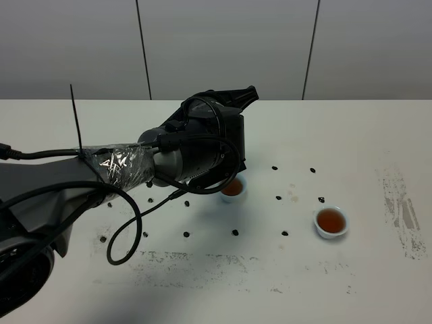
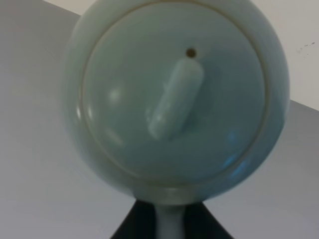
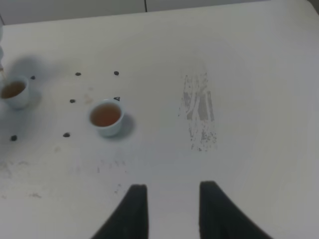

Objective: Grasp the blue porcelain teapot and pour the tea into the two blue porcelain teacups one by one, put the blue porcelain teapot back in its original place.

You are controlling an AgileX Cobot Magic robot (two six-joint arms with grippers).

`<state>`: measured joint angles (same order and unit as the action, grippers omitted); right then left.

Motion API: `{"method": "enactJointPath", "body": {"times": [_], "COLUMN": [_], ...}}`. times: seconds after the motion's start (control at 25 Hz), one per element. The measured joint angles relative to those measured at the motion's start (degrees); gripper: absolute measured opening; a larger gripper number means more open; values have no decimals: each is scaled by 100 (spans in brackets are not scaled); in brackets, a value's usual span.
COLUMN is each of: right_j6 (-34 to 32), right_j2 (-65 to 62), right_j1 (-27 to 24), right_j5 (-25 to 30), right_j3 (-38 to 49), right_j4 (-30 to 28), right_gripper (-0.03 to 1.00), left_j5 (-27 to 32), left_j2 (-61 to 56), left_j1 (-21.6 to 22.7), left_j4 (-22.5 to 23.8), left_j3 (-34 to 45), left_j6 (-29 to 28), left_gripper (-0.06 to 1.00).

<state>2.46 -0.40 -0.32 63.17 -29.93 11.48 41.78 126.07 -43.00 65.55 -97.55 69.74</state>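
The blue porcelain teapot (image 2: 174,99) fills the left wrist view, lid and knob facing the camera. Its loop handle (image 2: 169,224) runs down between the dark fingers of my left gripper (image 2: 169,221), which is shut on it. In the high view my left arm's wrist (image 1: 212,138) reaches over the table's middle and hides the teapot. One teacup (image 1: 231,189) (image 3: 14,91), holding brown tea, sits just under that wrist. The other teacup (image 1: 331,221) (image 3: 105,116), also holding tea, stands alone to the right. My right gripper (image 3: 172,209) hangs over bare table, fingers apart, nothing between them.
Small dark specks (image 1: 235,232) lie scattered around both cups on the white table (image 1: 351,135). Scuffed grey patches (image 1: 401,209) mark its right side and front. A black cable loop (image 1: 125,236) hangs from the left arm. A panelled wall stands behind.
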Motion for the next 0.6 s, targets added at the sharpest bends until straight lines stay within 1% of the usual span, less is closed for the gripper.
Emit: {"method": "enactJointPath", "body": {"times": [0.16,0.32,0.44,0.6], "right_j6": [0,0,0,0], "right_j2": [0,0,0,0], "right_j1": [0,0,0,0], "right_j5": [0,0,0,0], "right_j3": [0,0,0,0], "right_j4": [0,0,0,0], "right_gripper": [24,24,24,24], "left_j5": [54,84,88,88], "left_j2": [0,0,-5,-74], "left_j1": [0,11,45,154], "left_j4": [-103,-314,-535,-957], "left_j3": [0,0,0,0], "left_j6": [-22,-22,-36,-120], "left_gripper": [8,8,8,8]}}
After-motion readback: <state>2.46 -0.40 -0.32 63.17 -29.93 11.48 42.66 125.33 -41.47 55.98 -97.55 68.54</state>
